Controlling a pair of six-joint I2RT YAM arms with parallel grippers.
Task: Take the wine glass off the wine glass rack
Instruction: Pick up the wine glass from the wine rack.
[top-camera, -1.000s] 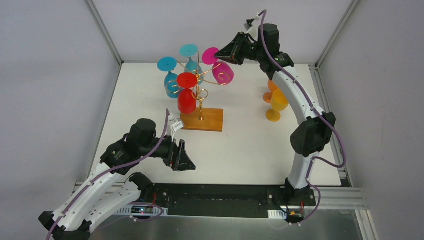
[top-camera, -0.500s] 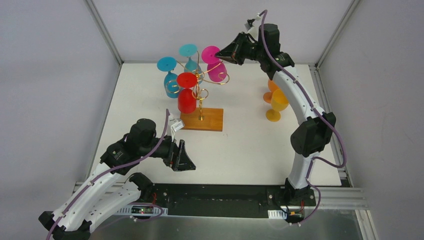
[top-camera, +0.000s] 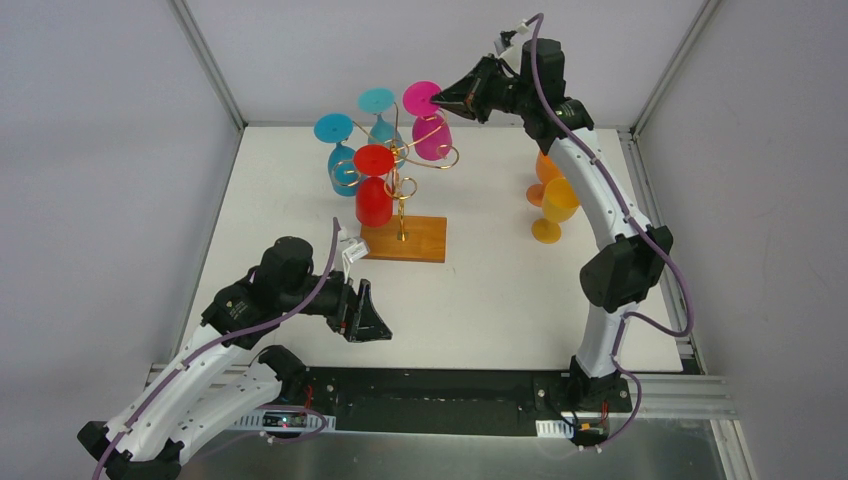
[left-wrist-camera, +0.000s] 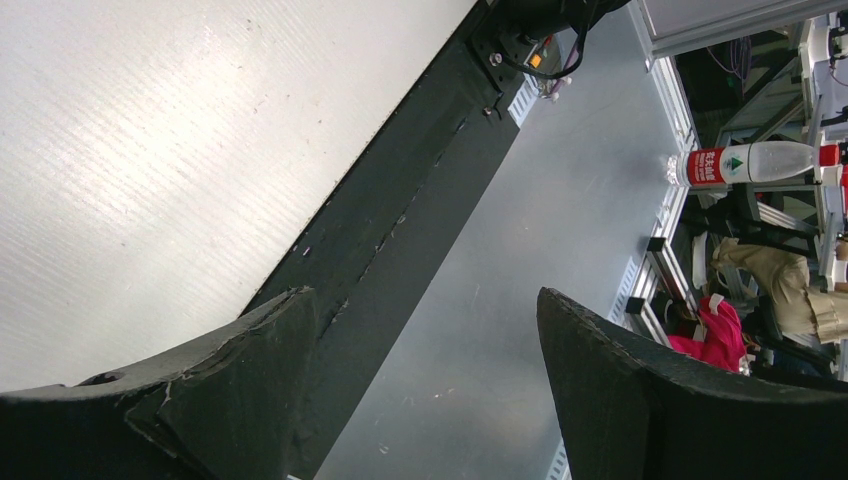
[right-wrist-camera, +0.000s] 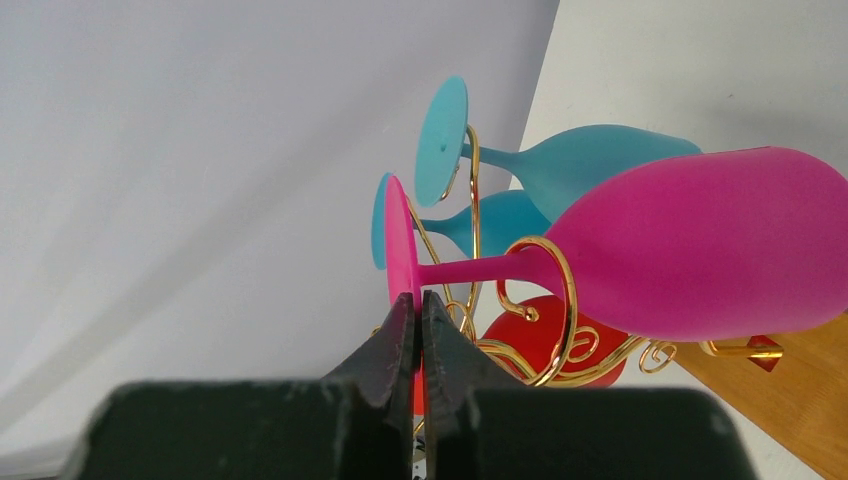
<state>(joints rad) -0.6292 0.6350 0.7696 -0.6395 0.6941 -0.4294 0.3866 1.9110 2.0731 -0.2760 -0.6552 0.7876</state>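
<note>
the right hand (right-wrist-camera: 419, 305) pinches the foot rim of the pink wine glass (right-wrist-camera: 690, 250), which hangs bowl-down on the wine glass rack (top-camera: 420, 245), stem upright, threaded through a curl on its right side. the left hand (top-camera: 365, 312) hovers spread, well apart.

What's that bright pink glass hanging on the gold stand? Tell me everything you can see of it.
The magenta wine glass looks like opaque, matte plastic, with a rounded bowl, a thin stem and a flat round foot. It hangs upside down, foot uppermost. Its stem passes through a curled loop of the thin gold wire rack on a wooden base, on the rack's far right side. The right arm's black jaws are shut on the edge of its foot.
</note>
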